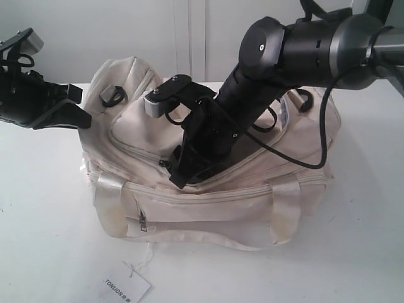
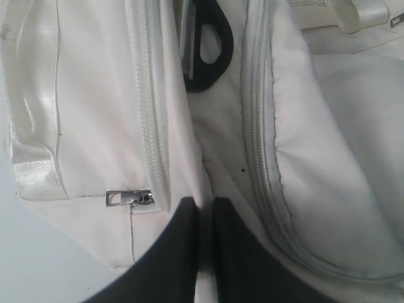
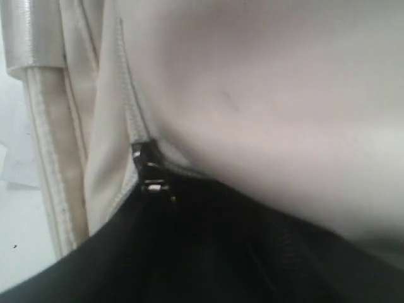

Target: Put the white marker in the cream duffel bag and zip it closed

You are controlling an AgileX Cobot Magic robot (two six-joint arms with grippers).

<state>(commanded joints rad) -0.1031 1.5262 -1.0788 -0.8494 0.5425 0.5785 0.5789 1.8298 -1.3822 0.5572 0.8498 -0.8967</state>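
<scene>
Evidently zipping next: slider (image 3: 148, 172) just beside right claw (image 1: 180, 173), its spread impossible to tell; left claw (image 2: 203, 208) pinched on bag (image 1: 208, 208).

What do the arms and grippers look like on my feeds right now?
Both are matte black. The right arm has rounded joint housings, a dark grey tube section and a loose black cable looping beside it. The right gripper and left gripper have angular, tapering black fingers. Pale grey camera blocks top each wrist. No markings visible.
</scene>
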